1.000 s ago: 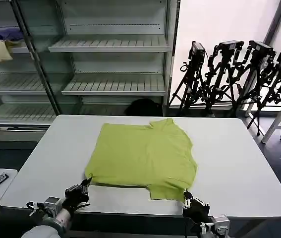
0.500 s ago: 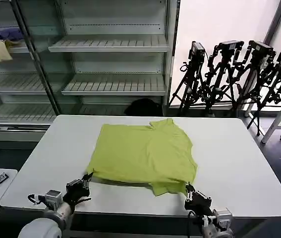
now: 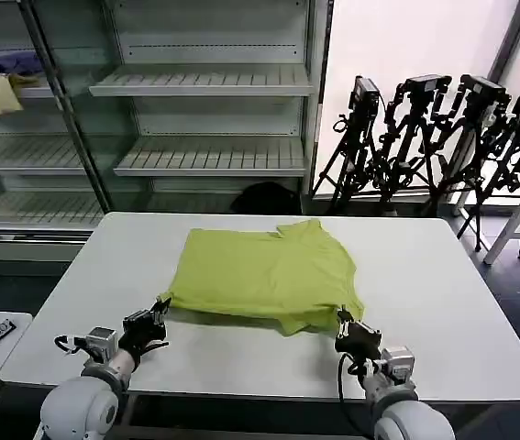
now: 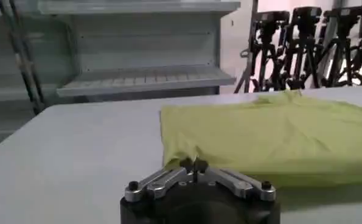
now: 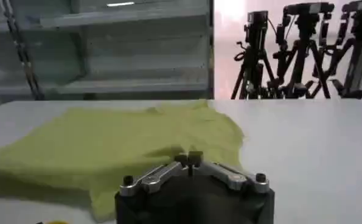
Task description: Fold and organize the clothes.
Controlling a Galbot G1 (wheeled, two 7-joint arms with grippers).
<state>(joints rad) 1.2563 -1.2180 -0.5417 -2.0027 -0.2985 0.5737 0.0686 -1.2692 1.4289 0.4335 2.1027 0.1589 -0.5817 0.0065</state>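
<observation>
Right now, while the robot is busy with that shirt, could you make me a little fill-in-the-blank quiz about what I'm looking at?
1. The T-shirt lying on the white table is lime yellow-____ in colour.
2. The left gripper is shut on the shirt's near ____ corner.
3. The right gripper is ____ on the shirt's near hem.
4. Behind the table stand empty metal ____.

Missing words: green; left; shut; shelves

Empty shelving (image 3: 214,156), tripods (image 3: 443,137), white table (image 3: 443,312)
</observation>
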